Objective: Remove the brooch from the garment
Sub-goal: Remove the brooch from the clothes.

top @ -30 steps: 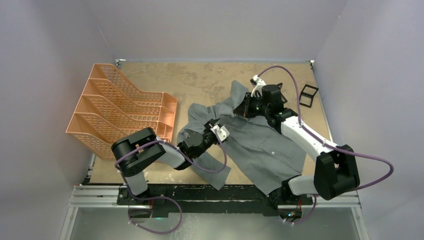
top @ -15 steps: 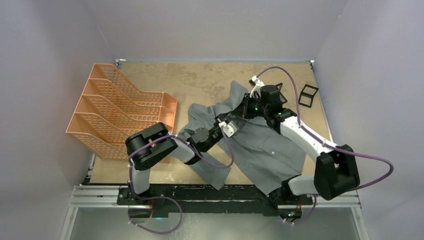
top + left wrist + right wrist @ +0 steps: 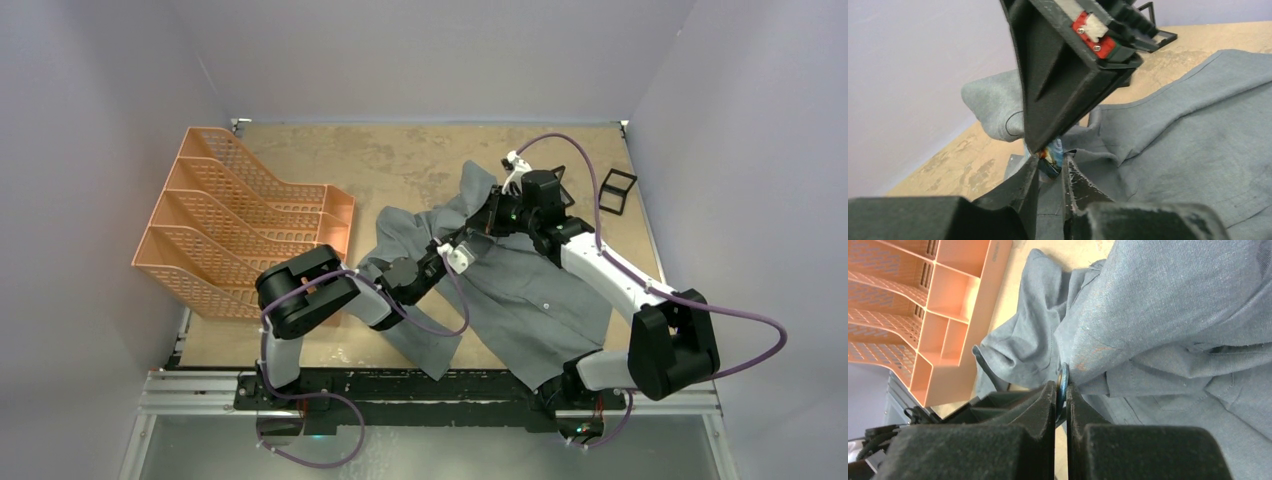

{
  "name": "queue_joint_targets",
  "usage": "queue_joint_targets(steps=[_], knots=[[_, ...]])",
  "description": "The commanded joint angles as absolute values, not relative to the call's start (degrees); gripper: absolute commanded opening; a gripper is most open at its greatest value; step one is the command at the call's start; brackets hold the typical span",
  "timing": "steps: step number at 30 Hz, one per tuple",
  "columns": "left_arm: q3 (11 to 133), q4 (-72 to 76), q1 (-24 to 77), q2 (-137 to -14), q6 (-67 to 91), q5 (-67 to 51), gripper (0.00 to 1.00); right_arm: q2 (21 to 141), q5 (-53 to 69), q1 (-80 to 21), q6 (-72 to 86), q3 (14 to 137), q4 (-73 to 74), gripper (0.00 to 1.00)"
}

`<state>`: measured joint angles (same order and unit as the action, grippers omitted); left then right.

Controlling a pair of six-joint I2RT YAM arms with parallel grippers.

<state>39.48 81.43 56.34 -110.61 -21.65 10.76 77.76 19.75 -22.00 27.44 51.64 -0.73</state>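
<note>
The grey garment (image 3: 540, 290) lay rumpled across the middle of the surface (image 3: 400, 160), beside an orange file rack (image 3: 240, 220). The brooch (image 3: 1052, 159), small and colourful, sat against a raised fold of the cloth where both arms met. The left jaws were closing on the brooch from either side. The right jaws, closed tight, gripped its thin rim.

top view looks down on the whole table (image 3: 420, 150) from afar; both wrist views peer close along their jaws, sharing the garment (image 3: 540, 295).
</note>
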Motion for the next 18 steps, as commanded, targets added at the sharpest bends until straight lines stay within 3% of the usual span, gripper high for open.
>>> queue_joint_targets(steps=[1, 4, 12, 18], knots=[[39.2, 83.7, 56.6, -110.7, -21.0, 11.3, 0.09, 76.8, 22.3, -22.6, 28.3, 52.8, -3.0, 0.04], [38.7, 83.7, 56.6, -110.4, -20.6, 11.3, 0.00, 76.8, 22.7, -22.5, 28.4, 52.7, -3.7, 0.10], [37.6, 84.6, 56.6, -110.2, -19.2, 14.1, 0.00, 76.7, 24.0, -22.6, 28.7, 53.1, -4.4, 0.40], [35.6, 87.7, 56.4, -110.4, -15.4, 19.0, 0.00, 75.0, 22.4, -22.6, 28.5, 52.9, -5.6, 0.49]])
